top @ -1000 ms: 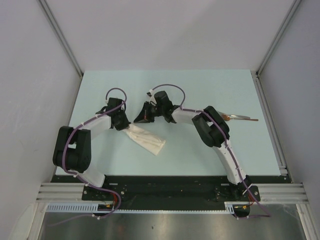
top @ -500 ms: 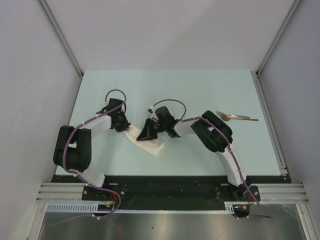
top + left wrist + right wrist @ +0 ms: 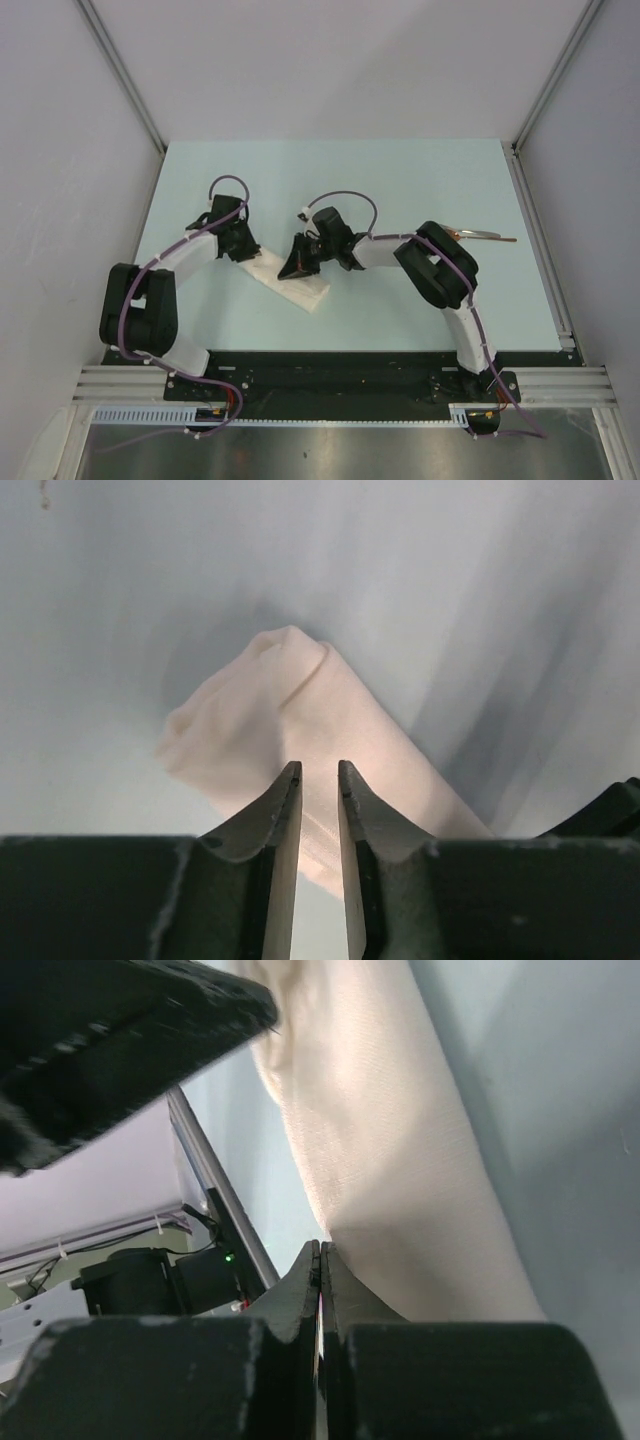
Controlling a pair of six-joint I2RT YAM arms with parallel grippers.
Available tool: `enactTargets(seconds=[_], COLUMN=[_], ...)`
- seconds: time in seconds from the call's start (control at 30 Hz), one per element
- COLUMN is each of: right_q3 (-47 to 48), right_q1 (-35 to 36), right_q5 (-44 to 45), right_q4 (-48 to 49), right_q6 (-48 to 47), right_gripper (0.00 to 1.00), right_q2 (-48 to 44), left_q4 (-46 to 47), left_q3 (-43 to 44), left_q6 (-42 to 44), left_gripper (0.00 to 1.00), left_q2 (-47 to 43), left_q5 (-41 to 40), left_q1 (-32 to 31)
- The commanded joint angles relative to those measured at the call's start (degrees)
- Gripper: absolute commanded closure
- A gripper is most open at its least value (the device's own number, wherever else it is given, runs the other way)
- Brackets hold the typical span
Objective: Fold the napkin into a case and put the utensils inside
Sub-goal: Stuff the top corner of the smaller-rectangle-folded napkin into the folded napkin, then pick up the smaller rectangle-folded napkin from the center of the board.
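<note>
On the left of the top view, the left gripper (image 3: 243,248) sits at the upper left end of the napkin (image 3: 303,290). A second ago its two fingers were shut tight. Now they stand a little apart, with a thin gap between them, and its own camera shows the cloth through the gap. It looks like it is letting go of that end.

The napkin is in the middle of the green table (image 3: 400,180), a bit to the left. It is folded into a long, thin white strip that slants from upper left down to lower right. It looks like the case is made, or almost made. Its upper left end is still puffy and rolled, not flat.

Next comes the right gripper (image 3: 296,265). A second ago it was higher up in the picture, off the cloth. It has now come down onto the middle of the strip. Its fingers are pressed together with no gap, and they touch the edge of the napkin. It seems to hold the fold down while the left one lets go.

Far to the right lies the spoon (image 3: 485,236), well apart from the napkin and partly behind the right arm. It still has to go inside, so that part is not done yet
</note>
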Motion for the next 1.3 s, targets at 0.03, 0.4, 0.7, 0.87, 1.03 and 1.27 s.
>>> enactTargets(seconds=[0.03,0.4,0.7,0.87,1.03,1.27], right_q3=[-1.15,-12.83,-15.92,-11.71,-1.62,10.61], right_q1=[-1.94,0.95,2.01,1.48,3.94,6.40], right_q5=[1.15,2.82,4.05,5.28,12.56,22.94], right_q4=[-2.43,4.75,3.74,-8.46,-26.67,-41.87], right_q6=[-3.10,0.41,-1.06,-7.75,-20.82,-31.48], right_gripper=[1.00,1.00,1.00,1.00,0.99,0.56], right_q2=[-8.22,-9.28,-10.76,-16.13,-21.40,-18.79], left_q4=[0.29,2.67,3.19,2.41,-1.81,-8.14], left_q3=[0.96,1.84,1.84,2.02,4.65,6.32], left_q6=[-0.08,0.45,0.80,2.46,3.61,-1.65], left_gripper=[0.76,0.82,0.83,0.80,0.69,0.55], left_q2=[-1.27,7.43,7.88,2.18,-5.91,-18.83], left_q5=[4.92,4.13,3.51,3.95,4.48,-8.51], left_q1=[0.02,2.13,2.31,2.31,2.31,2.39])
